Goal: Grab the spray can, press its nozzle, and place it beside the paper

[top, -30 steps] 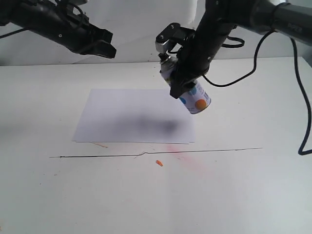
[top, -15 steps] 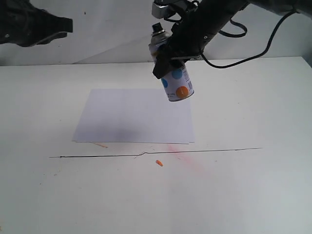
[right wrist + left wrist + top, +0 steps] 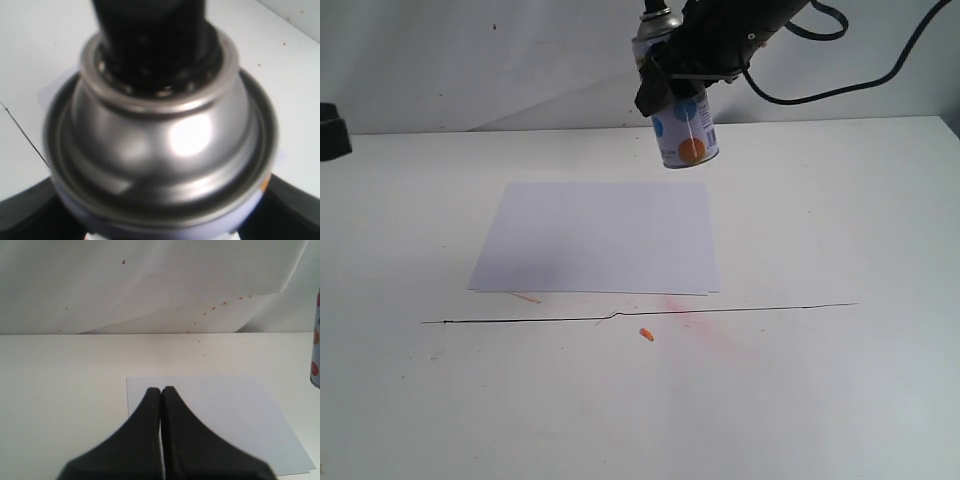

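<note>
The spray can (image 3: 686, 128), white with blue and orange dots, hangs nearly upright in the air above the far edge of the paper (image 3: 595, 237). My right gripper (image 3: 676, 84) is shut on its body, with the silver shoulder and the nozzle (image 3: 658, 16) sticking out above. The right wrist view looks down on the silver dome of the spray can (image 3: 160, 135) and the black nozzle (image 3: 150, 40), with dark fingers (image 3: 22, 220) on either side. My left gripper (image 3: 161, 390) is shut and holds nothing, off to the left and pointing toward the paper (image 3: 230, 420).
A thin black line (image 3: 740, 308) runs across the white table in front of the paper. An orange scrap (image 3: 646, 334) and a faint red stain (image 3: 705, 325) lie beside it. The right arm's black cable (image 3: 865, 80) hangs at the back right.
The right gripper has carried the can up and back to the left, turning it more upright. The left arm has pulled away to the left, almost out of the exterior view.
</note>
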Tool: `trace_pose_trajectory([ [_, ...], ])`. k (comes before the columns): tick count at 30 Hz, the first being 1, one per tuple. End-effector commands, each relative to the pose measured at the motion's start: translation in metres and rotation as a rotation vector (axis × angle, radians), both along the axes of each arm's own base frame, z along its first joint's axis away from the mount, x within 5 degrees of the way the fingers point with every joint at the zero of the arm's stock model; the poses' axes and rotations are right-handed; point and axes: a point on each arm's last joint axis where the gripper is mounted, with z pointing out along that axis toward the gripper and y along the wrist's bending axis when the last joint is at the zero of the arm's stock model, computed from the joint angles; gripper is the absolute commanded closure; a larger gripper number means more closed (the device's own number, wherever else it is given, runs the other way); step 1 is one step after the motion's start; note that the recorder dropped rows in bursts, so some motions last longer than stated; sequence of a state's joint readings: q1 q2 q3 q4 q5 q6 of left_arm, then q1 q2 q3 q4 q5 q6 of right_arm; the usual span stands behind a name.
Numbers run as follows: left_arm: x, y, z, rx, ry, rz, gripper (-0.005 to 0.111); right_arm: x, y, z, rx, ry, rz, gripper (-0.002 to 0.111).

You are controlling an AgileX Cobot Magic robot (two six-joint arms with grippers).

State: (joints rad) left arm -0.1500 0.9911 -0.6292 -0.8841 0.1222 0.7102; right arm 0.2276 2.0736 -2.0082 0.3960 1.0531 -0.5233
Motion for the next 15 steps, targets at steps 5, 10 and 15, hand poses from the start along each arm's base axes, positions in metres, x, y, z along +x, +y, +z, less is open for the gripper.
trace_pose_trajectory([
  [5,-0.058,0.009,-0.022,-0.054,-0.048,0.023,0.107,0.003,0.0,0.02,0.097,-0.088,-0.044,0.108],
  [10,-0.076,0.011,-0.038,-0.087,-0.037,0.024,0.107,0.003,0.0,0.02,0.107,-0.09,-0.046,0.108],
  [15,-0.083,0.011,-0.049,-0.131,-0.005,0.029,0.107,0.004,0.0,0.021,0.109,-0.097,-0.049,0.108],
])
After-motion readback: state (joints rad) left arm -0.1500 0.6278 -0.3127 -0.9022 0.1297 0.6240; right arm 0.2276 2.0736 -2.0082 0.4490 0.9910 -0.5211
